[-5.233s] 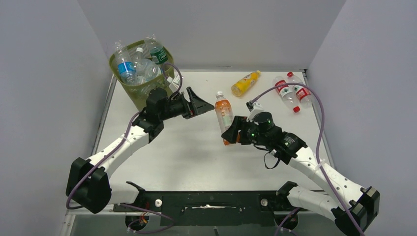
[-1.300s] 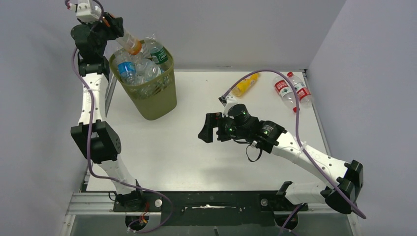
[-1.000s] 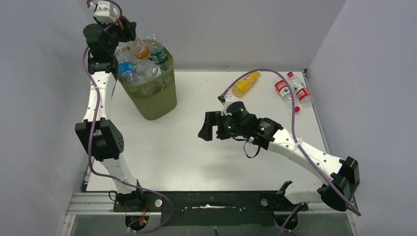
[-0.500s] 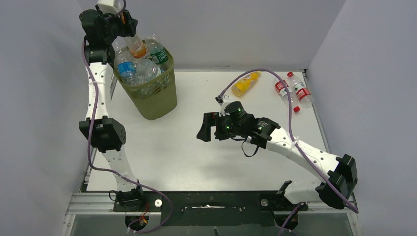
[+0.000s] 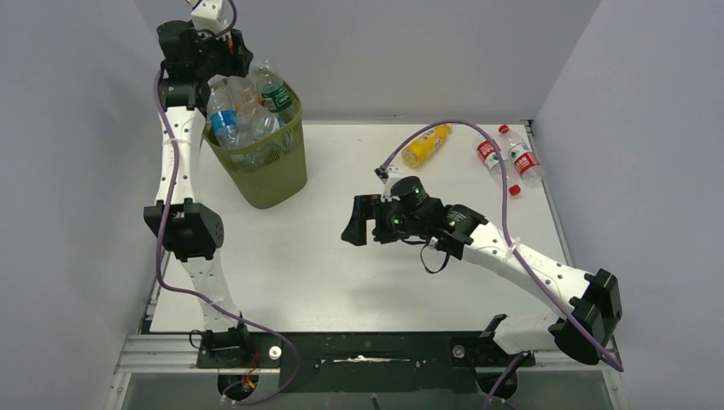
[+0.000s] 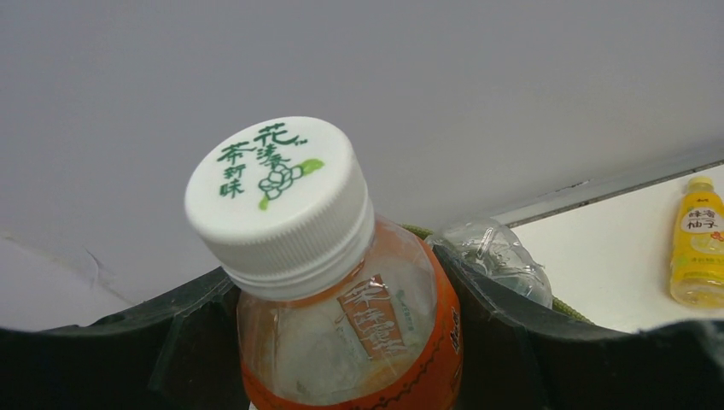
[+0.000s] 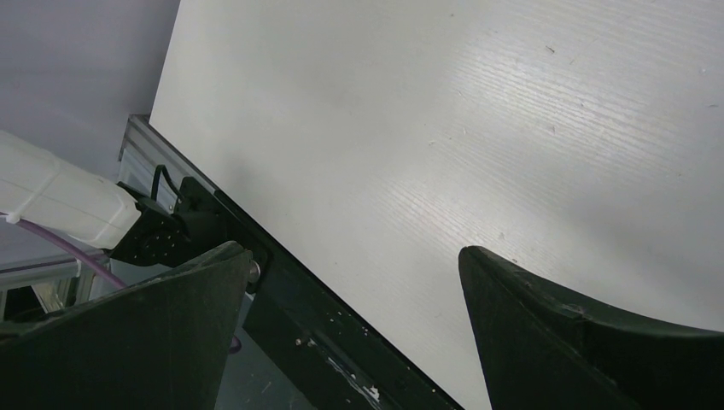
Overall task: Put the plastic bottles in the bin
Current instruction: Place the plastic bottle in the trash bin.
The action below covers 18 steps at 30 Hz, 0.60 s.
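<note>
- The white table (image 5: 282,256) bore four things on its top, with a black rail (image 5: 367,350) running along its near edge.
- The olive-green mesh bin (image 5: 269,171) stood upright at the far left corner.
- A yellow bottle (image 5: 425,145) lay on its side near the far edge, right of centre.
- A red-labelled bottle (image 5: 488,155) and a second red-labelled bottle (image 5: 522,158), both clear, lay side by side in the far right corner, near the yellow one and well apart from the bin.
</note>
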Available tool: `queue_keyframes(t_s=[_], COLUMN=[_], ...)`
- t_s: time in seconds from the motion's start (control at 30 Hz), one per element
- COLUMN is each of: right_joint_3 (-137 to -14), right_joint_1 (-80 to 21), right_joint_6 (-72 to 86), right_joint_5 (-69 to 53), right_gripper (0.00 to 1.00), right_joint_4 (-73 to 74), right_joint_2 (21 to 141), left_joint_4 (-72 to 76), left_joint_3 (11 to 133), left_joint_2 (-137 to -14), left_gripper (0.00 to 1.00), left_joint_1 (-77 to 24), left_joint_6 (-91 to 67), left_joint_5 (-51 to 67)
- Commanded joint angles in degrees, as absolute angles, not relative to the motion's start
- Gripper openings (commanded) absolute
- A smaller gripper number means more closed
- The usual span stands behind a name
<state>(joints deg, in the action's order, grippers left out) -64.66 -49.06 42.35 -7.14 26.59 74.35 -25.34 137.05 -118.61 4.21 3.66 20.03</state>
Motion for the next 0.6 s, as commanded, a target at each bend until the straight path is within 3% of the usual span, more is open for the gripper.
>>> queue_keyframes(t_s=[0.0,0.27,0.57], right_joint_3=[-64.58,-64.03,-63.63], right_joint_1=[-49.04,-49.03,-48.99], right_joint_6=[42.54,42.54,42.29], right_joint_5=[-7.58,-7.65,-8.09], right_gripper=[0.98,0.98,0.98], right_joint_4=[23.64,23.29,22.60], right_joint_2=[72.16,71.98,72.12], left_joint_4=[-29.66,-34.14,-34.27], left_joint_3=[140.88,142.38,140.16], left_joint_2=[-120.21,-122.15,-121.16], left_gripper=[0.37,0.46,0.71], left_joint_1=[3.88,3.08,3.21], left_joint_6=[5.82,6.06,5.11], left_joint_5=[20.05,17.12,10.92])
